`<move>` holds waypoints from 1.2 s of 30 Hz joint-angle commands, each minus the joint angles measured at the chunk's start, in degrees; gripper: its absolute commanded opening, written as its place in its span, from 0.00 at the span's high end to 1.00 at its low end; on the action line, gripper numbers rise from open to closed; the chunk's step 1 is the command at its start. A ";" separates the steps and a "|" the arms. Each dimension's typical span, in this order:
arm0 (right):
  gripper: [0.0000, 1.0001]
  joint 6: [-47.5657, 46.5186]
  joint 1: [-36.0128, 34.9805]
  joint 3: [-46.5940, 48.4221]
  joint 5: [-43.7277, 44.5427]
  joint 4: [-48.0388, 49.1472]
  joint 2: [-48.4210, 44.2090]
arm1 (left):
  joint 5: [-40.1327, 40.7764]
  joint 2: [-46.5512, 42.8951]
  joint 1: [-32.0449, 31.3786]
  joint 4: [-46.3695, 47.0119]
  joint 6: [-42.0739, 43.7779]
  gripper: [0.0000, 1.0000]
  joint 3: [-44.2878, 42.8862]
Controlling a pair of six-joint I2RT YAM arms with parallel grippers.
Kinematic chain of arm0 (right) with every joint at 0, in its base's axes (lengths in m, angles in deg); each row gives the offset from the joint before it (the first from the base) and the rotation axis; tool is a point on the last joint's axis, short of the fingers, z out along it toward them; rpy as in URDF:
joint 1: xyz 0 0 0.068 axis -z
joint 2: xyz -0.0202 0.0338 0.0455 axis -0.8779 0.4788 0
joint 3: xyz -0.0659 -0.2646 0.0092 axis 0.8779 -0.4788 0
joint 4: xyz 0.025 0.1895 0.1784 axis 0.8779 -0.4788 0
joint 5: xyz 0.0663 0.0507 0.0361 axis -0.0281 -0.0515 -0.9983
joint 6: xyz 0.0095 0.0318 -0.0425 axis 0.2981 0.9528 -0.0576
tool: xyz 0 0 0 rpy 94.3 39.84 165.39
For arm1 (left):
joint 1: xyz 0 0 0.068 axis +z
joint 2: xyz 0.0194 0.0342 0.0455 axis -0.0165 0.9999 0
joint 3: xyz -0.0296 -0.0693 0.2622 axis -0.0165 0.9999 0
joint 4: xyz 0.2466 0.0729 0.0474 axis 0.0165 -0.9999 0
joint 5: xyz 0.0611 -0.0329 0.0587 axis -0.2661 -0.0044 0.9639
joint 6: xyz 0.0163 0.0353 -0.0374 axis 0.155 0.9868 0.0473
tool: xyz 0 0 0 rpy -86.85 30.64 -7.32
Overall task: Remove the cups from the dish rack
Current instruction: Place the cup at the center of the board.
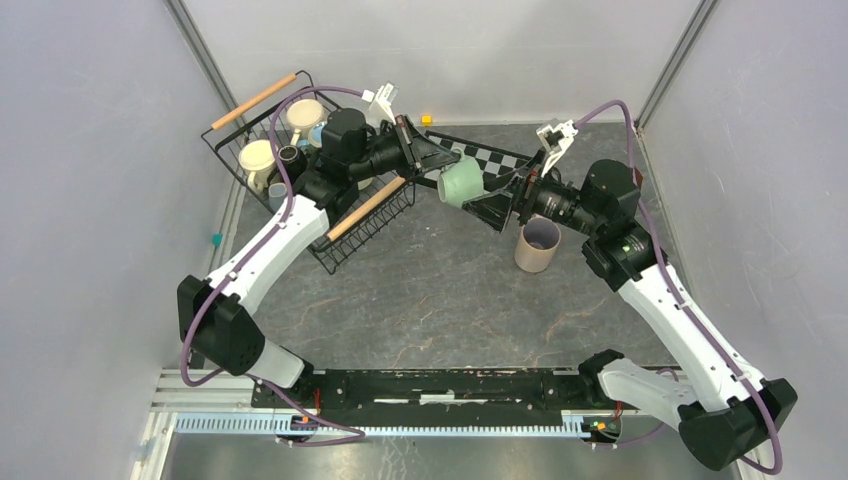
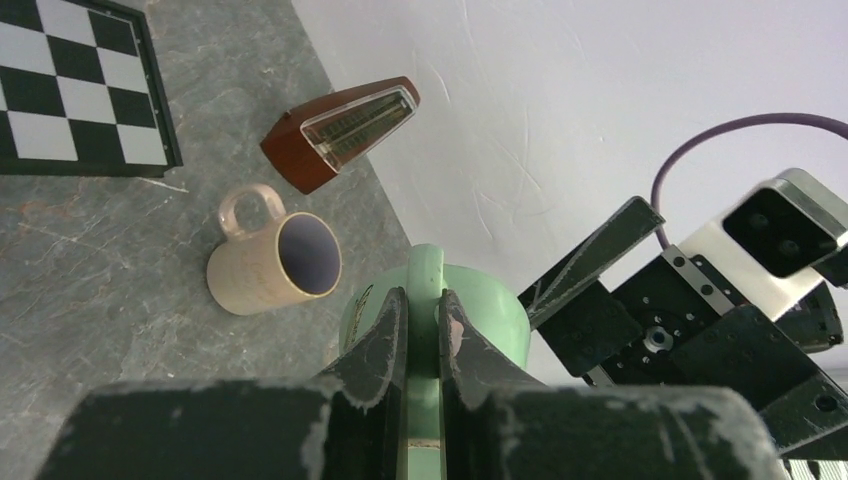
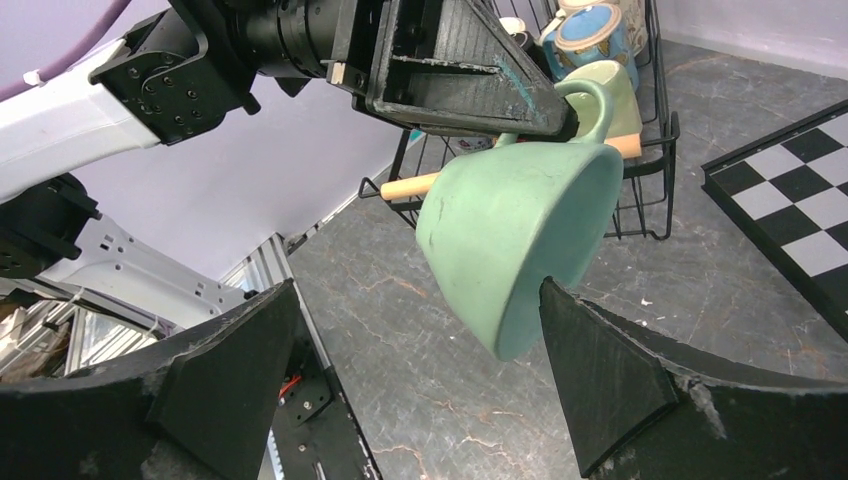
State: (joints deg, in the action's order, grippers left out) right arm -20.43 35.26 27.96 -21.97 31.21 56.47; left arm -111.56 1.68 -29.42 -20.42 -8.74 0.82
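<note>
Item: light green cup [image 1: 462, 181], frame centre, aloft. Left gripper [image 2: 422, 320] clamped on its handle. Right gripper [image 3: 420, 300] spread wide around its body, likely for a handover. Beige cup [image 1: 537, 245] stands centre-right. Other cups sit in dish rack [image 1: 350, 245], upper left.

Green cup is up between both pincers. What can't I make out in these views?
- Top view: the left arm covers much of the dish rack, so the cups in it cannot be counted.
- Left wrist view: the left pincer hides most of the green cup.
- Right wrist view: the top edge cuts off the rack. Whether the open right pincer touches the cup is unclear.
</note>
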 commanded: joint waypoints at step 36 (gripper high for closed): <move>0.68 6.86 1.02 -5.07 -3.20 9.99 -1.52 | -7.70 0.76 -4.05 24.83 -7.15 0.98 4.35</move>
State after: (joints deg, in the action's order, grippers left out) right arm -13.33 36.03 23.16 -26.32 40.12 56.32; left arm -117.41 2.43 -33.09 -1.51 -13.44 5.52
